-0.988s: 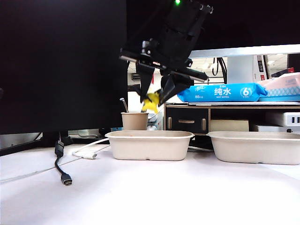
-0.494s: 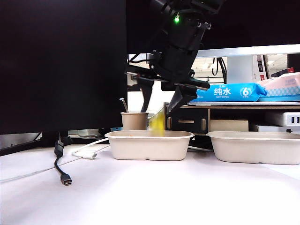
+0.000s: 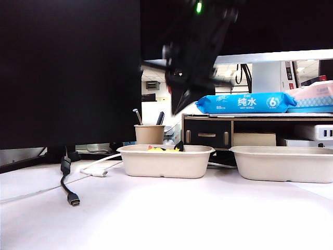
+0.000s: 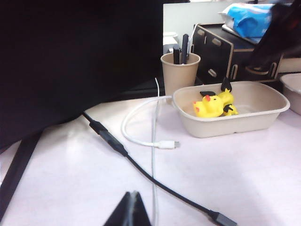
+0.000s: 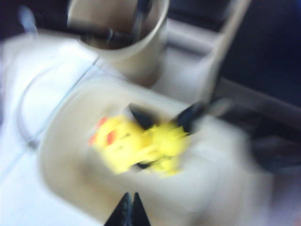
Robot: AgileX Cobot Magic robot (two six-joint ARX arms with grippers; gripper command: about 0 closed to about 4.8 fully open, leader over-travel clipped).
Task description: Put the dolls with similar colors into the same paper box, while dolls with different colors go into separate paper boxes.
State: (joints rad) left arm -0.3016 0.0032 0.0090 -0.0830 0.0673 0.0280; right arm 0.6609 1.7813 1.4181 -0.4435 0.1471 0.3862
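Note:
Two yellow dolls [image 4: 209, 105] with black bits lie together in the left paper box [image 3: 165, 162]; the second [image 4: 227, 97] rests against the first. Over the rim only their tops [image 3: 162, 149] show in the exterior view. My right gripper [image 3: 177, 105] hangs blurred above that box, shut and empty. In the right wrist view its tips [image 5: 129, 197] meet over the box [image 5: 56, 141], with both yellow dolls [image 5: 120, 141] below. The other paper box [image 3: 283, 164] stands to the right; its inside is hidden. My left gripper [image 4: 133, 196] is shut and empty, low over the table, well short of the box [image 4: 256, 117].
A tan cup with pens [image 3: 149, 133] stands just behind the left box. A white cable [image 4: 141, 141] and a black cable [image 3: 67, 179] lie on the table to its left. A dark monitor [image 3: 67, 67] fills the back left; a shelf with blue wipes [image 3: 244, 102] is behind.
The yellow doll dropped out of my right gripper into the left box. The gripper then closed and lifted away a little.

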